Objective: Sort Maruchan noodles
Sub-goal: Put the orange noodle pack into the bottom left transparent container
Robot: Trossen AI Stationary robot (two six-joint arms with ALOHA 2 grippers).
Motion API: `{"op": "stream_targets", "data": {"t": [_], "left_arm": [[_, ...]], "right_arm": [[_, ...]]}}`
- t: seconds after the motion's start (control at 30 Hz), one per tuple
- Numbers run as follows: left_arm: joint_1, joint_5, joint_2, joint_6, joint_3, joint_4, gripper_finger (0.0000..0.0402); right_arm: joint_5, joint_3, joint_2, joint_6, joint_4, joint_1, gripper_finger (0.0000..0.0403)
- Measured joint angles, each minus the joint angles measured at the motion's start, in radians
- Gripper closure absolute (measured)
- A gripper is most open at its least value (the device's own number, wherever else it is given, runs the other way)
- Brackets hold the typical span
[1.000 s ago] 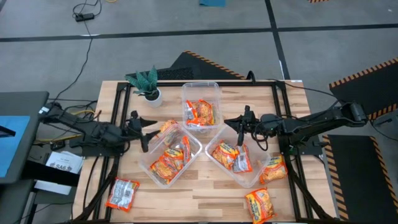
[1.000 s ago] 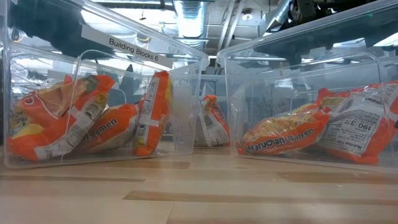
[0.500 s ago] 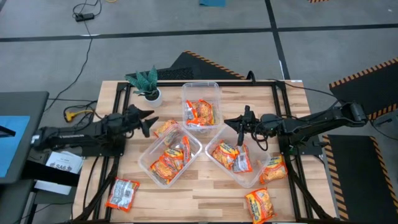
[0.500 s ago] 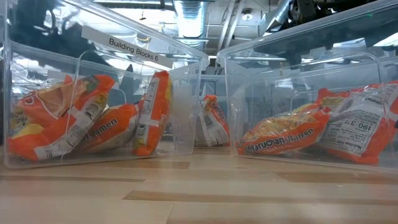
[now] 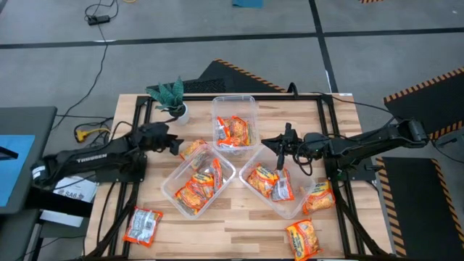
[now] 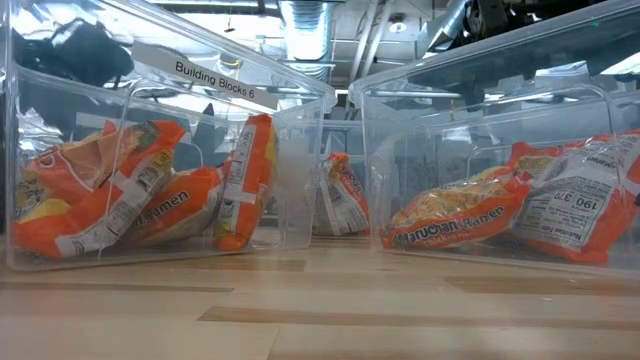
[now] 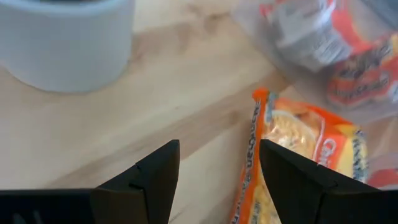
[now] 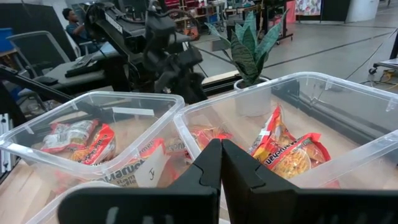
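Orange Maruchan noodles packets fill three clear tubs: a far tub point(image 5: 234, 123), a left tub point(image 5: 197, 180) and a right tub point(image 5: 279, 181). One packet point(image 5: 192, 149) point(image 7: 298, 155) lies flat on the table by the left tub's far corner. My left gripper point(image 5: 176, 145) point(image 7: 217, 149) hangs open just left of that packet, with bare wood between its fingers. My right gripper point(image 5: 280, 145) point(image 8: 221, 167) is shut and empty above the right tub's far rim.
A small green plant in a white pot point(image 5: 174, 107) point(image 7: 68, 37) stands just beyond my left gripper. Loose packets lie near the front: one at the left point(image 5: 143, 225), two at the right point(image 5: 319, 197) point(image 5: 303, 238). Black frame rails point(image 5: 141, 116) border the table.
My left arm has swung toward the table's far edge and the plant. Its gripper has sunk and rolled, ending beside the loose packet at the left tub's corner. It has stayed open.
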State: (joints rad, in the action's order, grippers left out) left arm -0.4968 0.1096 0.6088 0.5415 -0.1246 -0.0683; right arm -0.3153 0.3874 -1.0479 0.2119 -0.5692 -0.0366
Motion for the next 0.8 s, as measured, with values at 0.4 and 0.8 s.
{"op": "stream_targets", "data": {"t": [0.4,0.8], "left_arm": [[0.0,-0.159,0.309,-0.024,0.0,0.222,0.0193],[0.0,-0.236,0.464,-0.043,-0.001,0.37,0.0195]], "right_arm": [[0.0,0.0,0.0,-0.002,0.012,0.0,0.0369],[0.0,0.0,0.0,-0.003,0.016,0.0,0.0369]]}}
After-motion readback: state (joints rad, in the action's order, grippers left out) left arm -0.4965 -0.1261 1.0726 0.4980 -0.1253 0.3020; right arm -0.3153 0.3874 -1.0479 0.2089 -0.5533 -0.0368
